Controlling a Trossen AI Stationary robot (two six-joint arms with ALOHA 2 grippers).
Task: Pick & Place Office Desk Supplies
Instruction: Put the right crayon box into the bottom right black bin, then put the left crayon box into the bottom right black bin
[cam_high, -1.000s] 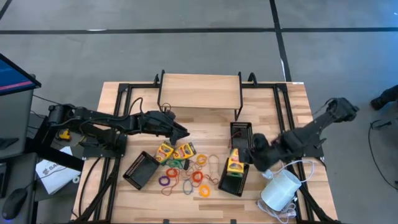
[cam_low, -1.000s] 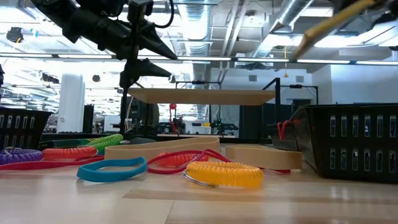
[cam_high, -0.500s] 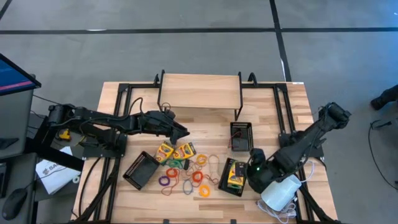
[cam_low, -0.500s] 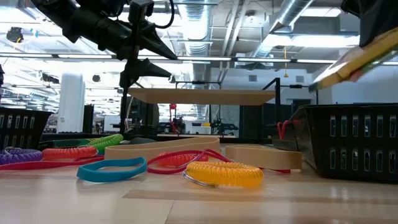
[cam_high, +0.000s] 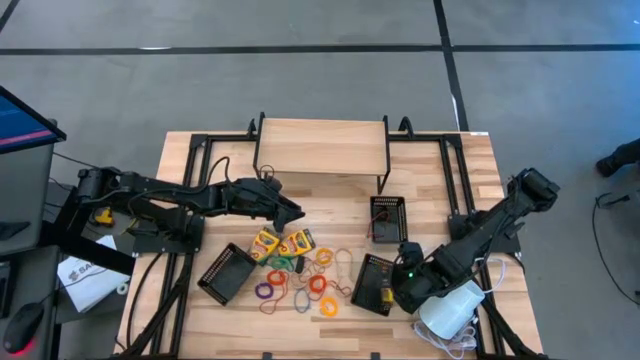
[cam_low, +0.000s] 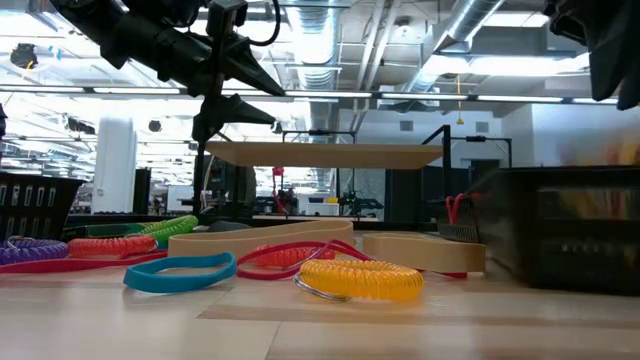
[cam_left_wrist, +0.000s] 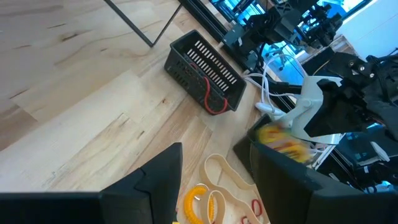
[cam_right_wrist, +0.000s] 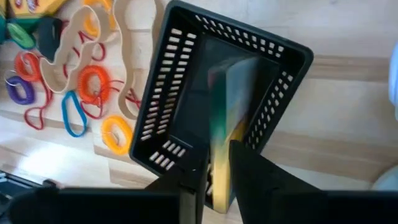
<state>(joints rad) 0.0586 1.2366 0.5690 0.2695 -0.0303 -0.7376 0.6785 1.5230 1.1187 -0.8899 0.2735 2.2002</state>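
My right gripper points down into a black mesh tray near the table's front right. A yellow-and-green crayon box stands on end inside the tray, smeared with motion, between the parted fingers. My left gripper hangs open and empty above the table's middle left. Two more crayon boxes lie flat below it. Coloured elastic loops are scattered beside them. My right gripper comes at the crayon box from above, with one finger on either side of its upper end. The box is blurred while the fingers are sharp. I cannot tell whether they touch it.
A second black tray with a red loop stands farther back, and a third lies at the front left. A white cylinder with a cord sits right beside my right gripper. A wooden shelf spans the far side.
My right gripper has carried the crayon box down and toward the near edge, over the front right tray. The box stood tilted above the tray's rim. It has now dropped inside the tray. The gripper's fingers have parted a little.
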